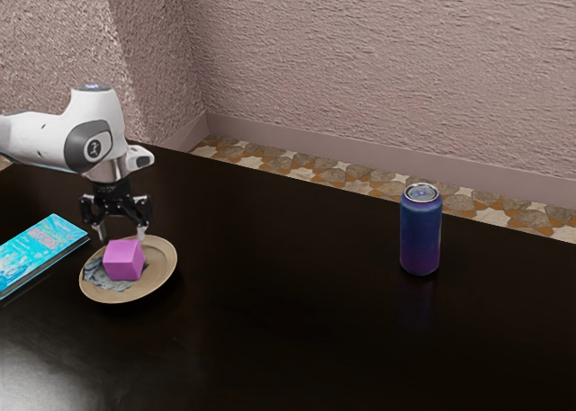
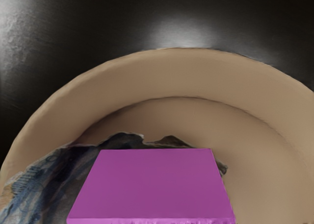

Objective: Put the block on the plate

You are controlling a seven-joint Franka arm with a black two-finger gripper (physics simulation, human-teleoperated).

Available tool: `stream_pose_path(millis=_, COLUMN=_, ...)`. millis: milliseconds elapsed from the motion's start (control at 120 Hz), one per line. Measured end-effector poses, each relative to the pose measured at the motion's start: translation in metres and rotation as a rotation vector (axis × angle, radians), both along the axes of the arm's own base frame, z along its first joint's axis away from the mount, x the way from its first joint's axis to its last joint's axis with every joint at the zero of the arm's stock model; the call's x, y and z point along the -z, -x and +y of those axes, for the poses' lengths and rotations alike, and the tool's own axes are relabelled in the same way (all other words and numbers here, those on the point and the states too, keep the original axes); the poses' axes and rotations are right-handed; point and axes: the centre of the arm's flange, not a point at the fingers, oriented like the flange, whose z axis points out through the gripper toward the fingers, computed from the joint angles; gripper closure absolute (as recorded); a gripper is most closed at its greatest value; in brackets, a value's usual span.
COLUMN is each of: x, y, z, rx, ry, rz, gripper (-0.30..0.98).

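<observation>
Inside the rim of the plate [image 1: 166, 269], near its middle, the block [image 1: 124, 262] is sitting directly below the gripper [image 1: 123, 236]. That straight-down line is what the coming move is turning on: the fingers [image 1: 145, 232] are standing spread, one toward either side of the block's top, and do not appear to be pressing on it. With the block looking roughly cube-shaped, no long axis is showing to line up with. The single arm [image 1: 40, 138] is reaching in from the exterior view's left, above the plate's side of the tabletop [image 1: 288, 330].

The block is showing plain, flat magenta-purple faces and crisp edges, its top paler than its sides in the exterior view. It appears to be resting upright, partly over a ragged blue-grey patch [image 1: 97, 273] on the tan plate. A bright blue book [image 1: 43, 245] is lying just beside the plate, while a dark blue can [image 1: 420, 236] is standing well apart, toward the tabletop's wall-side edge.

Placement is looking essentially done, so the next step is probably calling for a straight lift. Any sideways drift, or closing too soon, would be risking a nudge that slides the block toward the rim.
</observation>
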Motion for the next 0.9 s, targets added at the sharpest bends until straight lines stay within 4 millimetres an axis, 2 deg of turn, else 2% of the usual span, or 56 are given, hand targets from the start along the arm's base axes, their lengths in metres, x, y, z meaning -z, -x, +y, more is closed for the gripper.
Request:
stream_pose_path(millis=117, x=-0.004, y=0.000, z=-0.001, rx=0.008, ry=-0.004, rz=-0.004, gripper=0.04)
stream_pose_path(millis=400, x=-0.034, y=0.000, z=-0.013, rx=0.035, ry=-0.028, rz=-0.012, gripper=0.01)
stream_pose_path(millis=525, x=-0.053, y=0.003, z=-0.016, rx=0.041, ry=-0.047, rz=-0.009, gripper=0.01)
stream_pose_path(millis=900, x=-0.121, y=0.001, z=-0.050, rx=0.129, ry=-0.070, rz=-0.050, gripper=0.00)
